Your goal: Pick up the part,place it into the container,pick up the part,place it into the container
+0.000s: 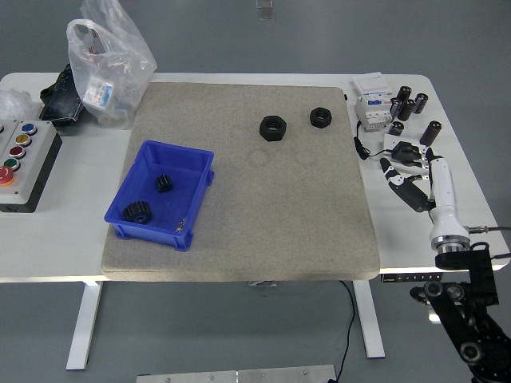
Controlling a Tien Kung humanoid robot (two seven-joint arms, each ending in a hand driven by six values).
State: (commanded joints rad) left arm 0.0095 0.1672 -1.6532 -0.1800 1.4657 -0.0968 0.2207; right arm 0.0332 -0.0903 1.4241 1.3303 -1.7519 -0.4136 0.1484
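A blue container [141, 171] sits on the left of the grey mat and holds two black gears, one [164, 183] in its middle and one [136, 213] at its near left. Two black hex nuts lie on the far part of the mat: a larger one [272, 128] and a smaller one [320, 117]. My right hand [407, 175] hovers over the white table right of the mat, well away from both nuts. Its fingers are relaxed and hold nothing. My left arm is not in view.
A grey mat [279, 207] covers the table's middle. A white electrical block [371, 101] and several black cylinders [409, 105] stand at the far right. A plastic bag [108, 64] and a button box [22, 159] are on the left.
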